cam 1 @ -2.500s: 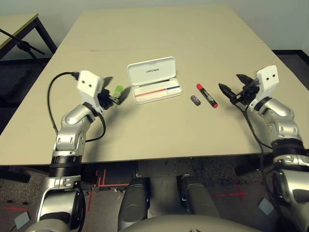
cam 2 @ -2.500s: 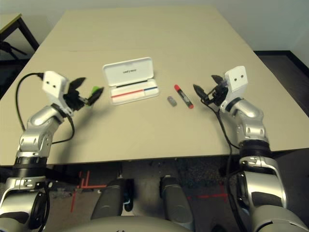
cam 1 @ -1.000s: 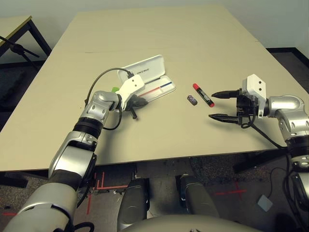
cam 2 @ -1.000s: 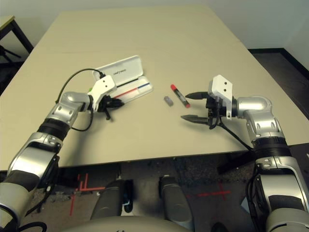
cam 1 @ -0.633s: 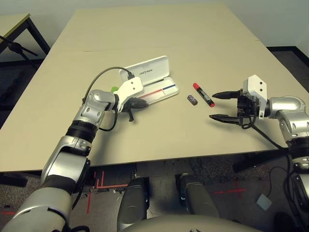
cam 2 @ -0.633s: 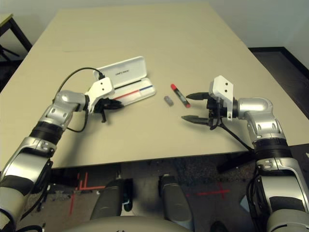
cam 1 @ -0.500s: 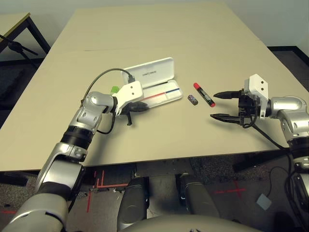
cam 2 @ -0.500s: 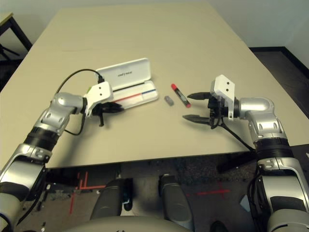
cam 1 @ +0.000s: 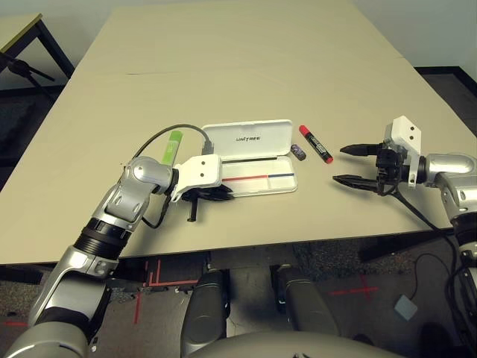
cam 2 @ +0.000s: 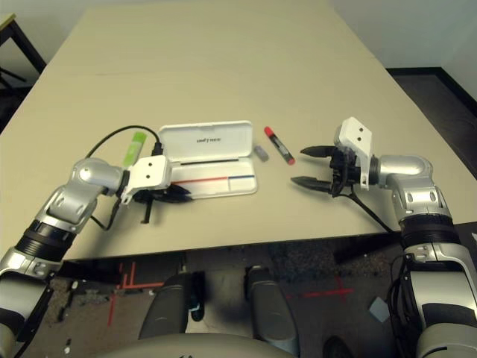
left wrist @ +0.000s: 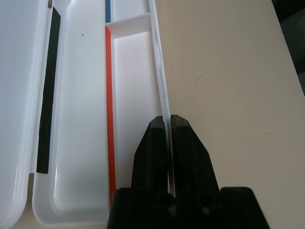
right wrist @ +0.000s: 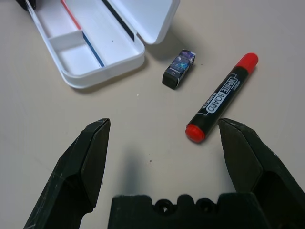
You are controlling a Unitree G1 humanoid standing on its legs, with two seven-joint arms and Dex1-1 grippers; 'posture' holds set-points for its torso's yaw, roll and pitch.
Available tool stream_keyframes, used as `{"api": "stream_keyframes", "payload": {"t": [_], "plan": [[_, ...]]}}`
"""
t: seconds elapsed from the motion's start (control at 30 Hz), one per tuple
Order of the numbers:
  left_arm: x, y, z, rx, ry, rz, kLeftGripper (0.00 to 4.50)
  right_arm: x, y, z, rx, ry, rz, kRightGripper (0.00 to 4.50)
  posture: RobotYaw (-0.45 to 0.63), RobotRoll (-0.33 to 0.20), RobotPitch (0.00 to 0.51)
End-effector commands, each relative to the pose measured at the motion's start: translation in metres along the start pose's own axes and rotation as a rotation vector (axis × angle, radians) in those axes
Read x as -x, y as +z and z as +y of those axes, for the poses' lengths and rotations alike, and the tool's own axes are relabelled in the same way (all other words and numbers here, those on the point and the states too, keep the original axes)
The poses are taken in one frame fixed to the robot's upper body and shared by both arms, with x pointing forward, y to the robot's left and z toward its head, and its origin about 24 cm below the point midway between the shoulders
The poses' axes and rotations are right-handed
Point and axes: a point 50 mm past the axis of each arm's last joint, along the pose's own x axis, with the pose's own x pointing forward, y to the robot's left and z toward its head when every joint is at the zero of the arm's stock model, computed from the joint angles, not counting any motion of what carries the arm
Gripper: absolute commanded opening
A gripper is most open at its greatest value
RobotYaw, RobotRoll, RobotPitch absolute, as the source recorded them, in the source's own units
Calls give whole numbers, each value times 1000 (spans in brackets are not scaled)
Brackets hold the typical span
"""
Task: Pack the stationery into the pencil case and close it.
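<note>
On the tabletop your open pencil case lies near the front edge. Left claw is pinched tight on the case's near wall. Green highlighter lies left of the case; eraser and marker lie right. Right claw hovers wide, holding nothing.

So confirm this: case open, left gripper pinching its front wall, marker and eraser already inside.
Not quite. The red marker and the small eraser lie on the table beside the pencil case, as the right wrist view shows. The left gripper does pinch the open case's wall.
</note>
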Motion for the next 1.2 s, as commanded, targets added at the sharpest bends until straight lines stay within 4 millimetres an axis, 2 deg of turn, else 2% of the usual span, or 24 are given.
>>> {"api": "stream_keyframes", "payload": {"t": [0.03, 0.2, 0.3, 0.37, 0.5, 0.6, 0.73, 0.9, 0.93, 1.2], "plan": [[-3, -3, -3, -9, -31, 6, 27, 2, 1, 2, -13, -30, -25, 4500, -32, 0, 149], [-4, -7, -3, -1, -21, 13, 27, 2, 5, 2, -76, -95, -57, 4500, -40, 0, 147], [-5, -8, -3, -10, -20, 16, 27, 1, 6, -5, -122, -219, -72, 4500, -46, 0, 143], [-5, -9, -3, -10, -24, 18, 27, -3, 6, -11, -180, -312, -57, 4500, -47, 0, 142], [-5, -10, -5, 13, -33, 18, 27, -19, 12, -11, -234, -362, -35, 4500, -41, 0, 140], [-4, -9, -6, 19, -34, 10, 859, -34, 17, -12, -293, -388, -16, 4500, -32, 0, 143], [1, -4, -8, 33, -21, -13, 2400, -52, 23, -19, -295, -415, 33, 4500, -16, 0, 145], [11, 3, -12, 44, 7, -48, 4283, -64, 20, -29, -300, -464, 131, 4500, 9, 0, 147], [13, 4, -13, 44, 11, -52, 4460, -65, 19, -29, -305, -458, 140, 4500, 15, 0, 149], [26, 14, -25, 59, 26, -100, 4460, -78, 18, -29, -319, -432, 174, 4500, 49, 0, 157]]}}
